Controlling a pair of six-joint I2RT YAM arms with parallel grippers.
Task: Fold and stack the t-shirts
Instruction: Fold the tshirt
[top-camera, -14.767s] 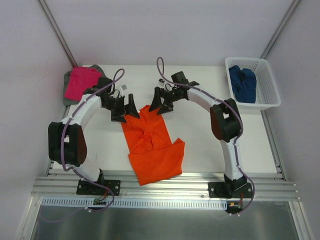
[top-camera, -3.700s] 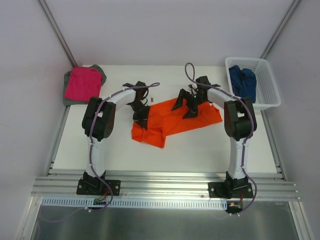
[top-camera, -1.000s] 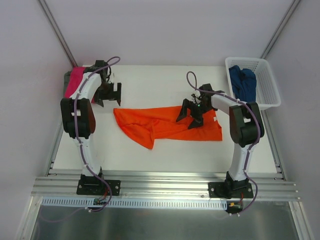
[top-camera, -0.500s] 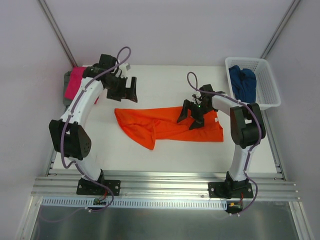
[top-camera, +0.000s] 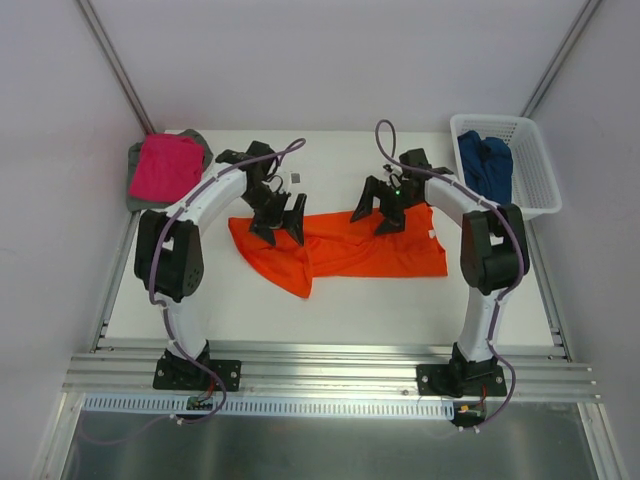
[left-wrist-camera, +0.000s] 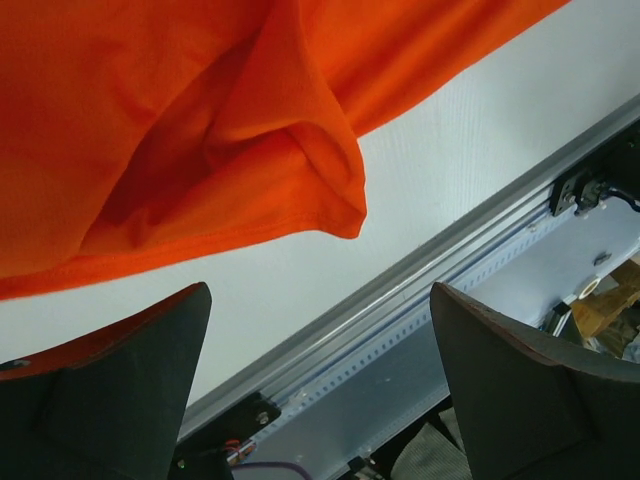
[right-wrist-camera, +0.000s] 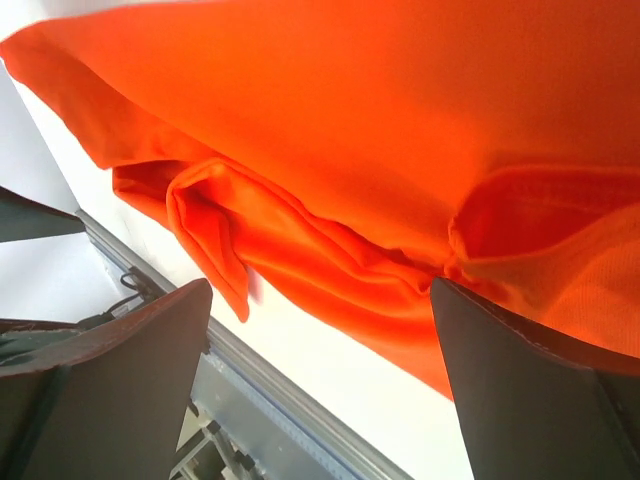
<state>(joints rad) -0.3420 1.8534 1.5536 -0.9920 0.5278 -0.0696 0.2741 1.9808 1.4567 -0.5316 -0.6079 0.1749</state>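
Since half a second earlier, the left gripper (top-camera: 279, 222) has moved a short way to the left end of the bright orange cloth t-shirt (top-camera: 345, 250), which lies spread crosswise on the middle of the white counter (top-camera: 380, 300). This gripper and the right gripper (top-camera: 378, 208), at the shirt's far edge, both stand wide open, holding nothing. Far left: magenta pink t-shirt (top-camera: 165, 167) on a grey t-shirt (top-camera: 133, 195). Far right: dark blue t-shirt (top-camera: 485, 165) in the white plastic lattice basket (top-camera: 535, 205).
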